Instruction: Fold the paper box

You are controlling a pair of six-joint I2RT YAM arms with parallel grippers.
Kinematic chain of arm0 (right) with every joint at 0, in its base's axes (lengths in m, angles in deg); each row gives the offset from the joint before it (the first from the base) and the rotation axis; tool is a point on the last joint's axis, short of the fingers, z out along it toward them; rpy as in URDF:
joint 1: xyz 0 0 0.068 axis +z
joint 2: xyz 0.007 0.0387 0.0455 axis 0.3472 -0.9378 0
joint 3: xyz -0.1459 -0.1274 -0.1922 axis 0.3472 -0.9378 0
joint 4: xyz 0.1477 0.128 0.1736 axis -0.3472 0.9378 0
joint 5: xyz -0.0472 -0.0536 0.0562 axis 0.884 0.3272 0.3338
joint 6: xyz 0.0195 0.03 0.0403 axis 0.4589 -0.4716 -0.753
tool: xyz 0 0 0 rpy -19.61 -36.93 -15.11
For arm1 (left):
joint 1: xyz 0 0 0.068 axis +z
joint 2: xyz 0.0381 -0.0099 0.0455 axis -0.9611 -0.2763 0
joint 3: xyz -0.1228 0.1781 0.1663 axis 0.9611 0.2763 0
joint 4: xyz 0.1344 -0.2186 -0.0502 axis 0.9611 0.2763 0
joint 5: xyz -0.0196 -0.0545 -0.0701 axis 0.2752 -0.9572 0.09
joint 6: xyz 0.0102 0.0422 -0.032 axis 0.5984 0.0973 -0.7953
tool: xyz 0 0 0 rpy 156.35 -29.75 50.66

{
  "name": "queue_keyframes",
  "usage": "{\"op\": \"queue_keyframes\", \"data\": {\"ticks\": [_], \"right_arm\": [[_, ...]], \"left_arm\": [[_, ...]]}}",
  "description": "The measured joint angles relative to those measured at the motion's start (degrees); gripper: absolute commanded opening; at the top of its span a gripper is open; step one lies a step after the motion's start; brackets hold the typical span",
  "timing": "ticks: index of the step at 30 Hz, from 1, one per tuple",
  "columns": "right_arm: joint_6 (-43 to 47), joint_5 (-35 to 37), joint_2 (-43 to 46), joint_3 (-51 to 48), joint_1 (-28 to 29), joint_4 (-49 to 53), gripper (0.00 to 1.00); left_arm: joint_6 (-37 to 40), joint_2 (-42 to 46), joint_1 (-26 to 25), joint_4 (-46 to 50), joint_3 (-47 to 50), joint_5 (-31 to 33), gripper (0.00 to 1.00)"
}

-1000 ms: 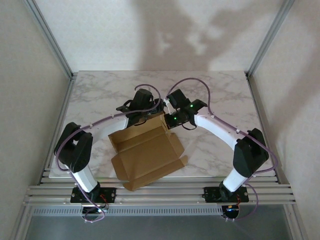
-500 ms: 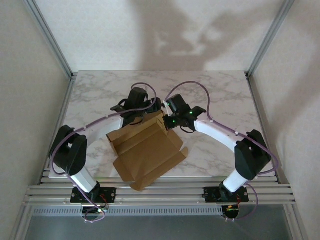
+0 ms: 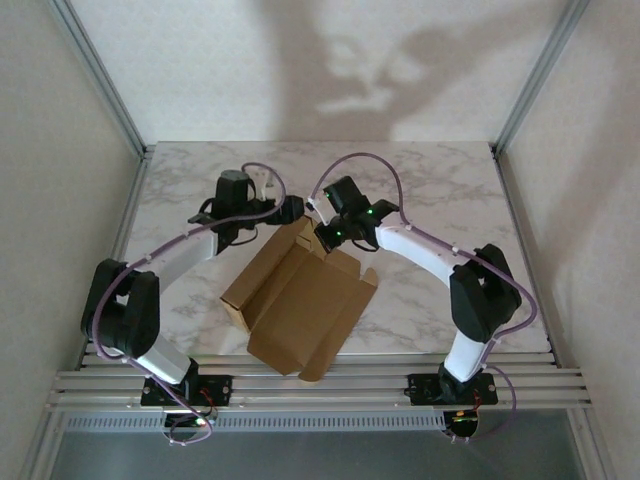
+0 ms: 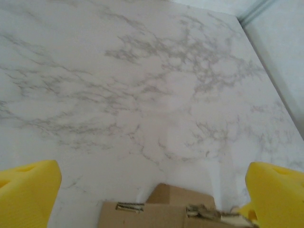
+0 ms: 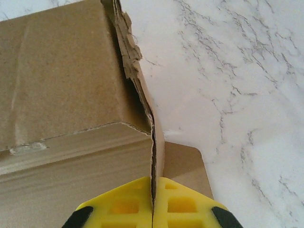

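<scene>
Hovering at the left over the marble table (image 3: pixel 450 190), the left gripper (image 4: pixel 152 170) has its yellow fingers (image 4: pixel 28 190) spread wide by the far edge of the paper box (image 3: pixel 300 305), which lies half-folded mid-table. Right gripper (image 5: pixel 153 202) is pressed together, pinching the box's raised side wall.

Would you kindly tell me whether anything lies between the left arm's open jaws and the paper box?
Nothing visible does. The left jaws stand open, and the edge of the paper box shows directly between their yellow fingers on the marble table. The right jaws are shut on the box's cardboard edge.
</scene>
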Motion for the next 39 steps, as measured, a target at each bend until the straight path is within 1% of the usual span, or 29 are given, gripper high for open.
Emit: {"op": "queue_keyframes", "data": {"ticks": [4,9,18,26,39], "right_arm": [[0.96,-0.76,-0.44,0.72,-0.35,0.7,0.0],[1.31,-1.66,-0.59,0.92,-0.57,0.92,0.0],[1.36,-2.03,-0.74,1.07,-0.72,1.25,0.0],[1.33,-2.16,-0.74,1.07,-0.72,1.27,0.01],[-1.36,-2.78,-0.68,1.11,-0.7,1.64,0.23]], "left_arm": [[1.09,-1.33,0.0,-2.67,2.27,-3.41,0.99],[1.99,-2.03,0.0,-5.88,2.36,-4.92,0.99],[2.01,-4.83,0.28,-8.94,2.25,-5.01,0.99],[2.01,-6.84,0.55,-8.31,0.07,-4.46,0.99],[2.36,-9.62,0.66,-1.53,-5.2,-2.73,0.99]]}}
